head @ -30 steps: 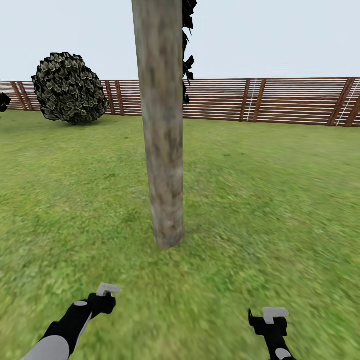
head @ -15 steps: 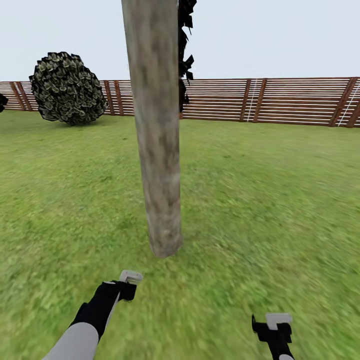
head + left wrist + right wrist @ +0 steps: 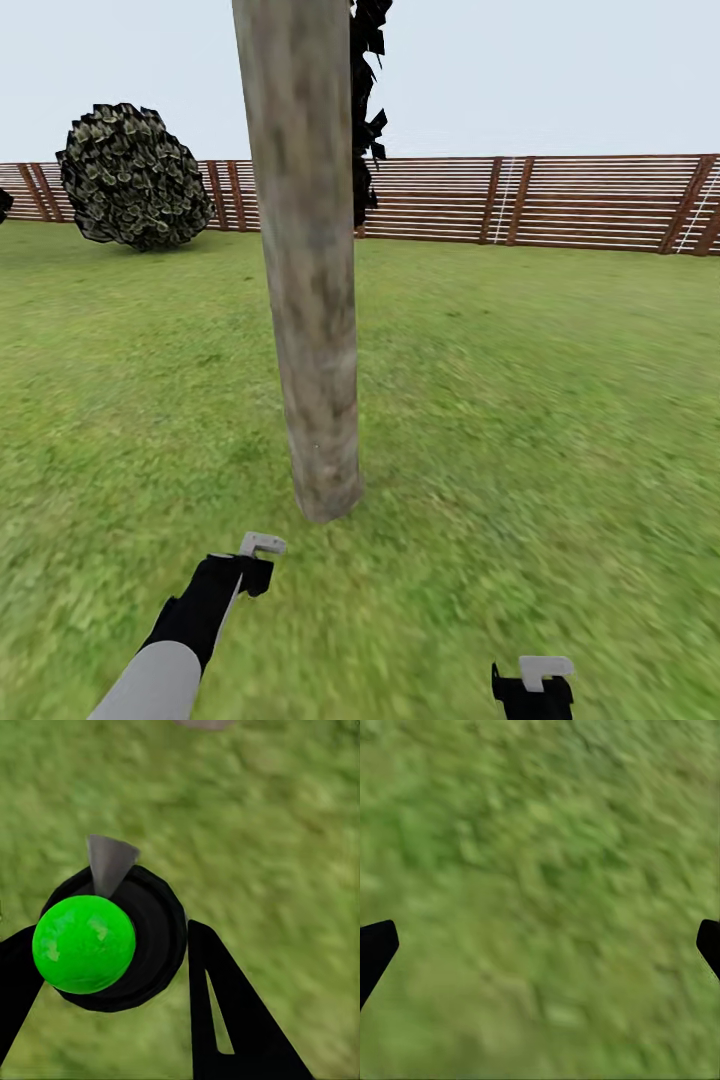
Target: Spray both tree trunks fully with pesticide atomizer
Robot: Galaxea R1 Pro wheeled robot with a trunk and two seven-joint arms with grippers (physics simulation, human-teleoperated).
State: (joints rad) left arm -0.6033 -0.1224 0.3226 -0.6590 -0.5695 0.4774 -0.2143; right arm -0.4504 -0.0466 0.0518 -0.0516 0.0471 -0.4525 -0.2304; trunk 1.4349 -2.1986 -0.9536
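Head view: trunk (image 3: 312, 300) standing upright on the lawn (image 3: 540, 400), just ahead of the left gripper (image 3: 262, 545) and a little to its right; well ahead and left of the right gripper (image 3: 533, 672). Left gripper reaching toward the trunk's base, apart from it. Fence (image 3: 560, 200) far beyond both grippers, with a round bush (image 3: 132, 176) far off to the left and dark foliage (image 3: 366, 100) behind the trunk.

Left wrist view: left gripper (image 3: 112, 967) pinching the atomizer (image 3: 112, 941), a black round body with a bright green ball on top and a grey nozzle pointing away over the grass (image 3: 262, 832); black fingers (image 3: 232, 1020) pressing on either side.

Right wrist view: right gripper (image 3: 540, 945) spread wide, fingertips (image 3: 375, 949) at the picture's two edges, blurred grass (image 3: 540, 870) between them.
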